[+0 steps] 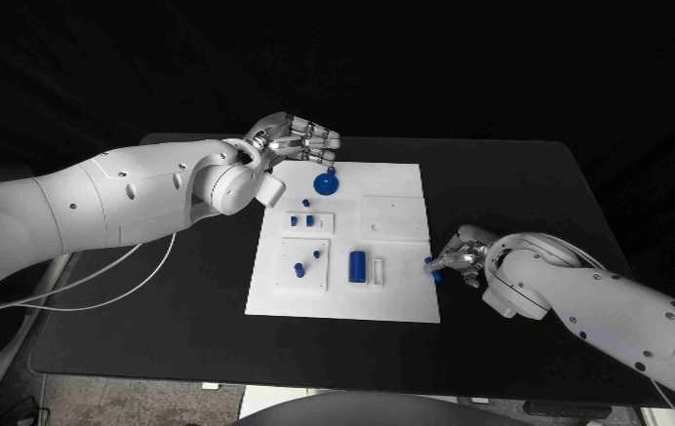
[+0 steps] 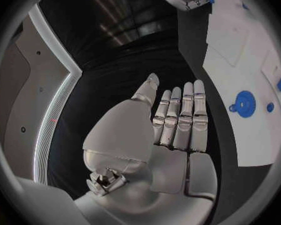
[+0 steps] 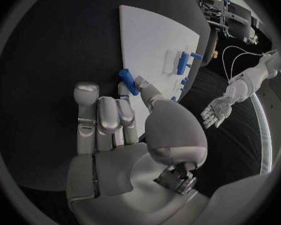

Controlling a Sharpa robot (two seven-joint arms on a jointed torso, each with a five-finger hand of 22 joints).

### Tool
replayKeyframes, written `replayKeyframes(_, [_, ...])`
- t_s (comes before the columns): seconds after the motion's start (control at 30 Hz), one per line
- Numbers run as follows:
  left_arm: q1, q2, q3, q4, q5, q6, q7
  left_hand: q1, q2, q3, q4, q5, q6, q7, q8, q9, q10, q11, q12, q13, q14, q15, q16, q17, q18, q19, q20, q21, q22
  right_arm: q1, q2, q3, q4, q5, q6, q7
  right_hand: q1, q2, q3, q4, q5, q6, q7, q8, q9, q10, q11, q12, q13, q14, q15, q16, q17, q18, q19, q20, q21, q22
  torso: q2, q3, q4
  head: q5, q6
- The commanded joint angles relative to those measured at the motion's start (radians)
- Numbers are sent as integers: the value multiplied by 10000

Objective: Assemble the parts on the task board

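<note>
The white task board (image 1: 394, 299) lies in the middle of the black table. A blue gear (image 1: 325, 185) sits near its far left corner, and a blue cylinder (image 1: 359, 266) lies near the front. My left hand (image 1: 293, 141) hovers over the far left corner, fingers straight and holding nothing; in the left wrist view this hand (image 2: 172, 125) is beside the gear (image 2: 245, 103). My right hand (image 1: 457, 258) is at the board's right edge and pinches a small blue peg (image 3: 128, 81) between thumb and fingertips, over the board's edge (image 3: 159, 40).
Small blue pegs (image 1: 299, 219) stand in a raised white block on the board's left side, another peg (image 1: 299, 269) in the block below it. A white bar (image 1: 376, 269) lies beside the cylinder. A white cable (image 1: 85, 290) trails over the table's left part.
</note>
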Motion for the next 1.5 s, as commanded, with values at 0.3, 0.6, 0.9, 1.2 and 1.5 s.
replayKeyframes(0.3, [23,-23,7,36,-43,66,15,42,-78,-9,81,-28,-68,-26,-24,-8,-28,2,-36,-7,-30,-15,-63,-5,-6,70,2,40,-14,-213,-206,-118,-58,423,-549,-237,-142,292,-10,25,-189,509,-188,-55,-54,56,-191,-168,-156,157,-145,-75,716,-107,500,-120,-22,-37,-6,4,-21,49,-12])
replayKeyframes(0.6, [23,-31,7,35,-44,62,13,10,-69,-15,118,-27,-74,-24,-25,-9,-26,2,-35,-7,-28,-14,-63,-4,-7,70,3,46,-24,-213,-564,447,574,548,-710,-143,-300,335,88,167,-222,688,-237,-59,-375,163,-230,-127,-167,168,-167,-128,679,-151,512,-150,14,-56,-12,-10,-28,56,11])
replayKeyframes(0.9, [24,-35,7,44,-44,53,13,-4,-63,-17,140,-31,-75,-25,-23,-8,-27,4,-35,-7,-28,-15,-63,-4,-8,70,5,47,-30,-212,-641,757,1234,735,-722,-130,-358,328,221,173,-196,887,-280,-54,-636,324,-262,11,-15,175,-183,-131,635,-177,514,-166,130,-59,3,-15,6,92,33])
replayKeyframes(1.2, [25,-24,7,56,-44,43,9,-4,-63,-17,140,-31,-75,-25,-23,-8,-27,4,-35,-7,-28,-15,-63,-4,-8,70,5,47,-30,-216,-217,791,1354,1074,-413,-237,-394,380,213,215,-117,877,-272,-58,-661,322,-254,6,17,174,-172,-108,630,-192,506,-157,141,-71,4,-27,-3,144,35])
replayKeyframes(1.5, [25,14,8,60,-44,54,-20,-6,-64,-13,182,-28,-83,-23,-24,-9,-32,3,-36,-7,-28,-13,-63,-4,-8,74,5,53,-54,-328,541,720,919,937,-13,-318,-452,445,146,293,-134,842,-258,-59,-662,320,-241,28,68,168,-163,-91,633,-204,502,-149,135,-75,22,-5,14,151,56])
